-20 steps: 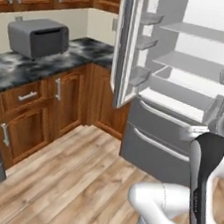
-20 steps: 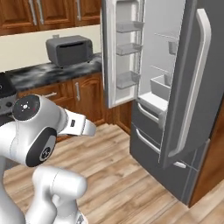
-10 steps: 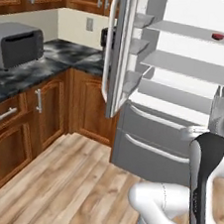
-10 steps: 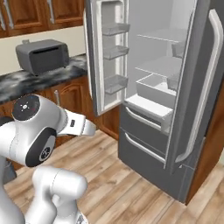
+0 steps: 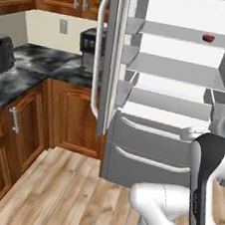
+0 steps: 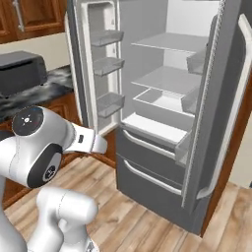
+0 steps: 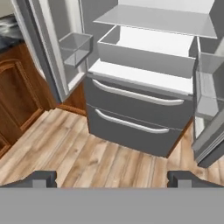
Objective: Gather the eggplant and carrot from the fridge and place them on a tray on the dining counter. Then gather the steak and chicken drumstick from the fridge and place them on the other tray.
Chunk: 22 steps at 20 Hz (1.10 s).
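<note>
The grey fridge (image 5: pixel 151 139) stands with both upper doors swung wide, and its white shelves look almost bare. A small dark red piece (image 5: pixel 208 38) lies on an upper shelf, too small to name. The left door (image 5: pixel 109 59) carries bins, and the right door (image 6: pixel 216 98) juts towards me. Two shut drawers with white handles (image 7: pixel 131 109) face the hand camera. My gripper (image 7: pixel 113 180) is open, fingertips (image 7: pixel 43 178) far apart, well short of the fridge above the floor. Eggplant, carrot, chicken drumstick, both trays and the dining counter are out of view.
A dark marbled worktop (image 5: pixel 30 68) over brown cabinets (image 5: pixel 69 114) runs along the left wall, with a grey appliance (image 6: pixel 19 71) and a coffee machine (image 5: pixel 91 41) on it. Wooden floor (image 5: pixel 58 193) lies before the fridge.
The whole picture has shifted: the base has moved, so the fridge is now closer and more head-on and the left worktop has slid out. The gripper stays open.
</note>
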### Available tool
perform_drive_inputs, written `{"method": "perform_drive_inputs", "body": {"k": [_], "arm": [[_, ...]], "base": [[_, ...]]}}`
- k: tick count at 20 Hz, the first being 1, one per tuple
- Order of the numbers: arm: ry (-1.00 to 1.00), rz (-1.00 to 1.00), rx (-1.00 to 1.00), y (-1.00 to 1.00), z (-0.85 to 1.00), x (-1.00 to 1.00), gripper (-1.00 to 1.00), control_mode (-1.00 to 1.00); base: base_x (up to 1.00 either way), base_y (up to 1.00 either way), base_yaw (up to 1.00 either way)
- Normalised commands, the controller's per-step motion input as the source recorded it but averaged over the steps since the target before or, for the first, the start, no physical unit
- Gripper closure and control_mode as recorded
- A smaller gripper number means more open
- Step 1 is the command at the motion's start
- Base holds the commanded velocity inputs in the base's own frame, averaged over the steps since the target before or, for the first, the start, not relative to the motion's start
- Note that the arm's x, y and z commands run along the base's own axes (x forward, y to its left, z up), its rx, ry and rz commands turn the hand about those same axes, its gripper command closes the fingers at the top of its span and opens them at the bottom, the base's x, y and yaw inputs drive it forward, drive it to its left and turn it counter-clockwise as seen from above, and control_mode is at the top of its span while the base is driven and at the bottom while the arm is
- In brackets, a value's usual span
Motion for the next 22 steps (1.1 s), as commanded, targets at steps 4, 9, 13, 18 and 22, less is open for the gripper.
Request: {"method": "perform_drive_inputs", "body": {"k": [4, 9, 13, 18, 22], "arm": [[0.00, 0.00, 0.00, 0.00, 0.00, 0.00, -1.00, 1.00], [0.00, 0.00, 0.00, 0.00, 0.00, 0.00, -1.00, 1.00], [0.00, 0.00, 0.00, 0.00, 0.00, 0.00, -1.00, 1.00], [0.00, 0.00, 0.00, 0.00, 0.00, 0.00, -1.00, 1.00], [0.00, 0.00, 0.00, 0.00, 0.00, 0.00, -1.00, 1.00]], "base": [[0.75, 0.01, -0.29], [0.72, 0.07, -0.29], [0.56, 0.17, -0.31], [0.19, 0.25, -0.26], [0.31, 0.38, -0.23]]}}
